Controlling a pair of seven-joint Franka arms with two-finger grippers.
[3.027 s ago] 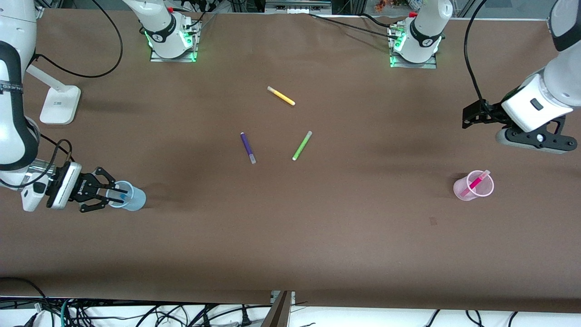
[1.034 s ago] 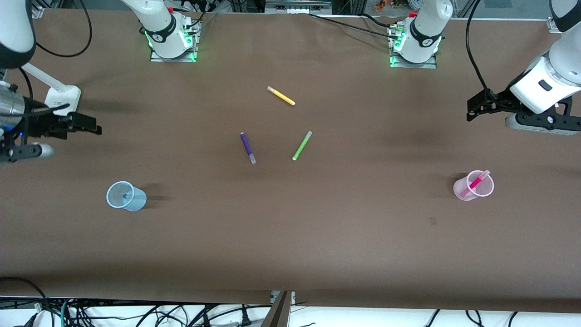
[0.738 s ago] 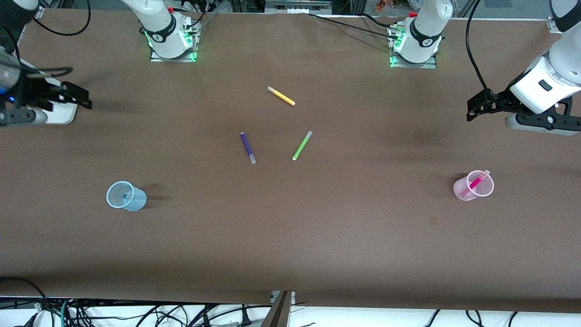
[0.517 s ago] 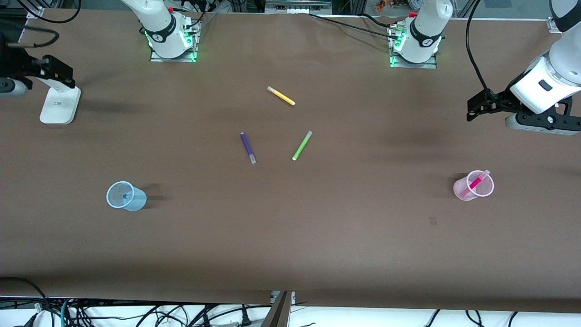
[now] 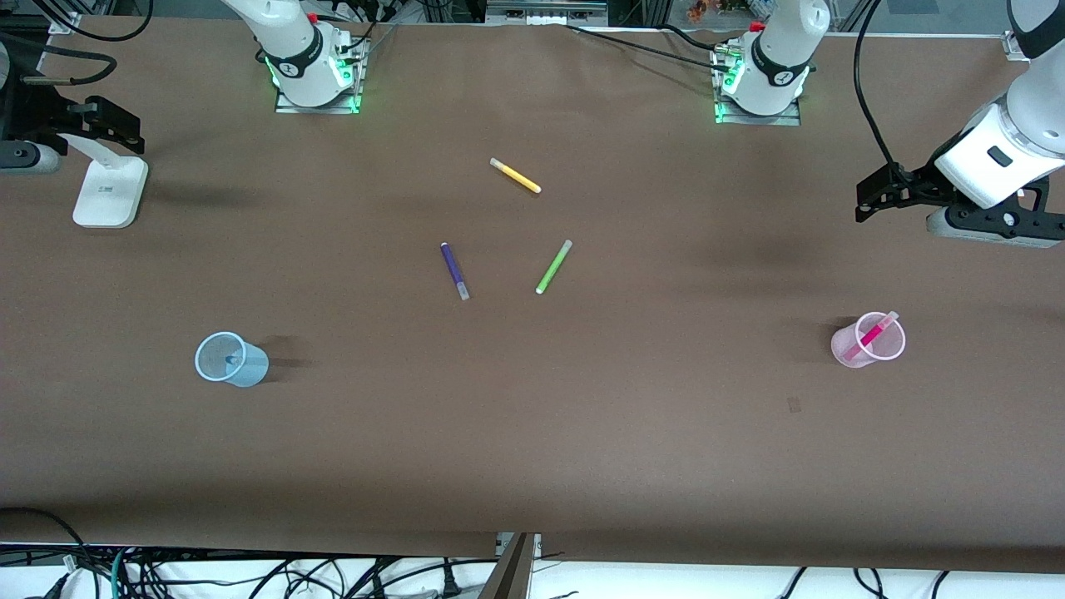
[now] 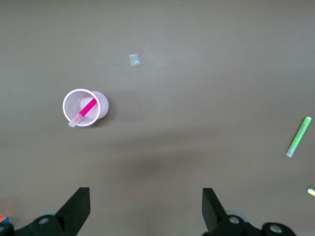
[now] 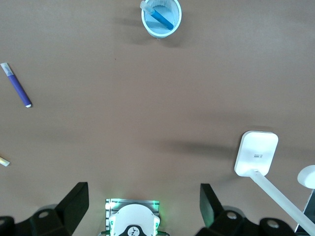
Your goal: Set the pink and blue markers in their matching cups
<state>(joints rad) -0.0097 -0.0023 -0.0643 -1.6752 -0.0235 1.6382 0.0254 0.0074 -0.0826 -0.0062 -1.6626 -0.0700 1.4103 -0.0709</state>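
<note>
The light blue cup [image 5: 231,359] stands toward the right arm's end of the table, with the blue marker [image 5: 229,360] leaning inside it; cup [image 7: 161,17] and marker [image 7: 161,17] also show in the right wrist view. The light pink cup [image 5: 868,339] stands toward the left arm's end and holds the pink marker [image 5: 872,334]; cup [image 6: 74,101] and marker [image 6: 86,109] also show in the left wrist view. My right gripper [image 5: 125,129] is open and empty, high over the white stand. My left gripper [image 5: 865,202] is open and empty, up in the air above the table by the pink cup.
A purple marker [image 5: 454,270], a lime green marker [image 5: 553,266] and a yellow marker [image 5: 515,175] lie mid-table. A white stand [image 5: 108,191] sits at the right arm's end. A small scrap [image 5: 794,405] lies near the pink cup. Both arm bases are at the table's robot edge.
My right gripper let go of the blue marker in the blue cup, rose, and moved toward the robots' edge, over the white stand. The left arm has barely moved.
</note>
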